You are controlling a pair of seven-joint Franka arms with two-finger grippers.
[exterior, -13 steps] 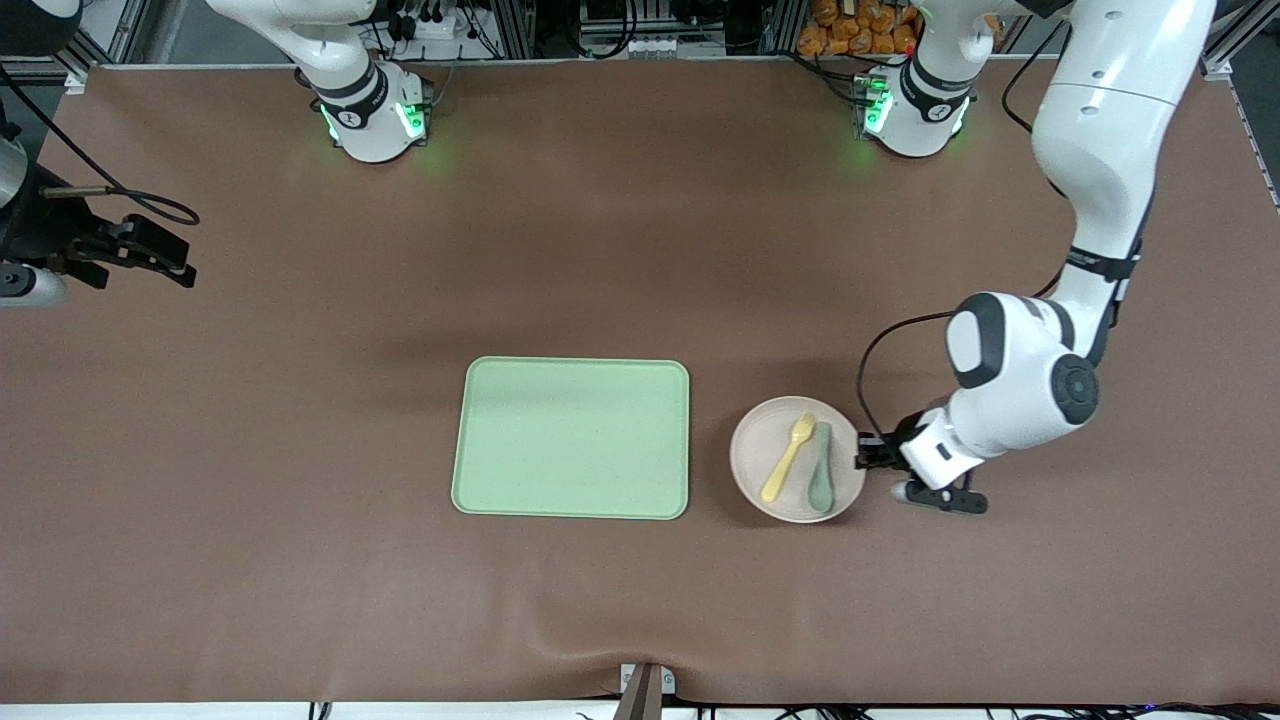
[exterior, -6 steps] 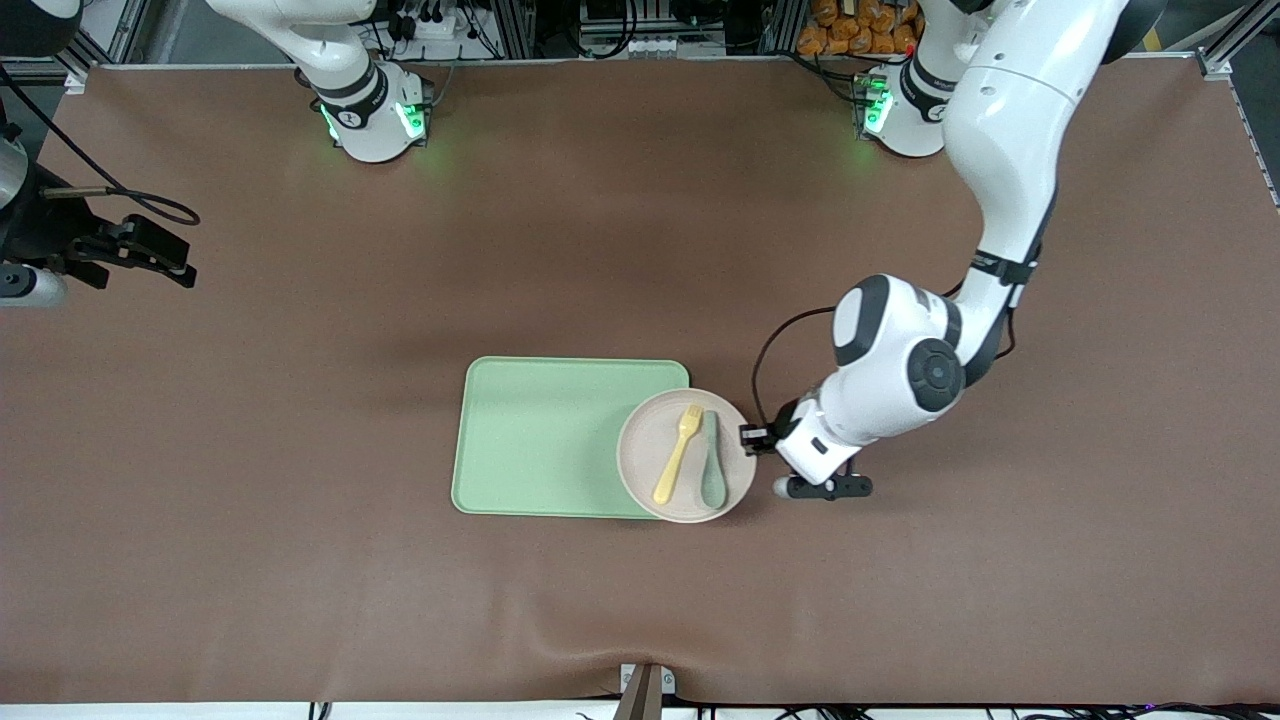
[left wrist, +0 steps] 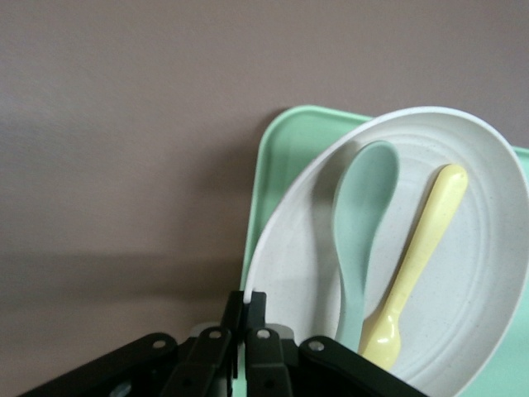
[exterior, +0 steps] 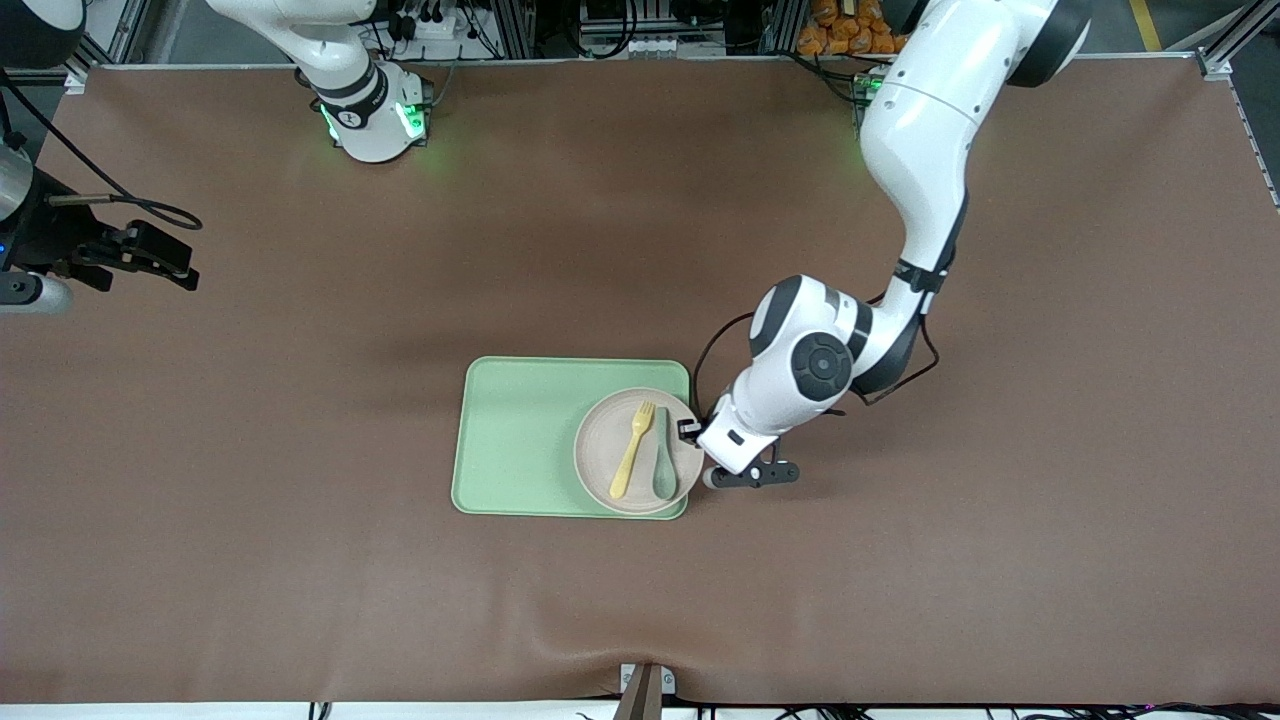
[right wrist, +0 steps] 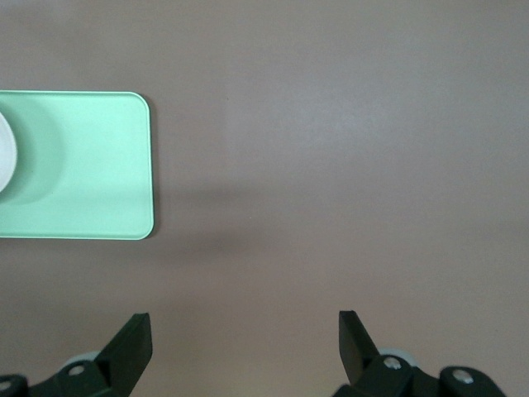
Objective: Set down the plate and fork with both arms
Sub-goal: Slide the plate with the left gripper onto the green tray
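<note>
The pale beige-pink plate [exterior: 604, 460] is over the light green tray [exterior: 520, 430], at the tray's end toward the left arm. The pale yellow fork [exterior: 631, 450] and a grey-green spoon [exterior: 663, 460] lie on the plate. My left gripper [exterior: 690, 430] is shut on the plate's rim; the left wrist view shows its jaws [left wrist: 247, 308] pinching the rim, with the plate [left wrist: 479, 273], fork [left wrist: 417, 256] and spoon [left wrist: 359, 231] above the tray [left wrist: 281, 149]. My right gripper [right wrist: 245, 331] is open and empty, waiting at the right arm's end of the table [exterior: 150, 262].
The brown table cover [exterior: 900, 560] lies bare around the tray. In the right wrist view the tray [right wrist: 91, 165] shows with a sliver of the plate [right wrist: 5, 161] at the edge. The arm bases stand along the table's back edge.
My left gripper has carried the plate, with fork and spoon on it, from the bare table toward the right arm's end and over the tray. The right arm has barely moved.
</note>
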